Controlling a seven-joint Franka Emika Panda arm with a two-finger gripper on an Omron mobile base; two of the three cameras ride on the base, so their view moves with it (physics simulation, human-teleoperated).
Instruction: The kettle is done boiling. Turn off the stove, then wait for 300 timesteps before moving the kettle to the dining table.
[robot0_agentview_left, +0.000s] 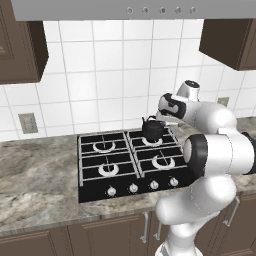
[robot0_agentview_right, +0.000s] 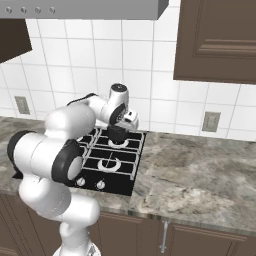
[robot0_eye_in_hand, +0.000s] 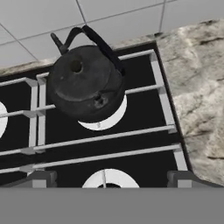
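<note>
I have the pincer (robot0_agentview_left: 161, 119) hovering above the back right burner of the stove (robot0_agentview_left: 95, 170), and the kettle (robot0_agentview_left: 152, 129) sits on that burner just below and slightly ahead of it, not touched by anything. Through the hand camera I look down on the kettle (robot0_eye_in_hand: 85, 83): it stands upright on the grate over the white burner ring, its thin handle arched over the lid toward the tiled wall (robot0_eye_in_hand: 109, 17). The fingertips (robot0_eye_in_hand: 37, 178) show only as dark stubs at the bottom edge of that view, set far apart, so I read the pincer as open and holding nothing. The four knobs (robot0_agentview_left: 132, 188) lie well back toward me from the pincer, along the stove's front edge, and the marble bench (robot0_agentview_right: 200, 175) stretches off to the right.
</note>
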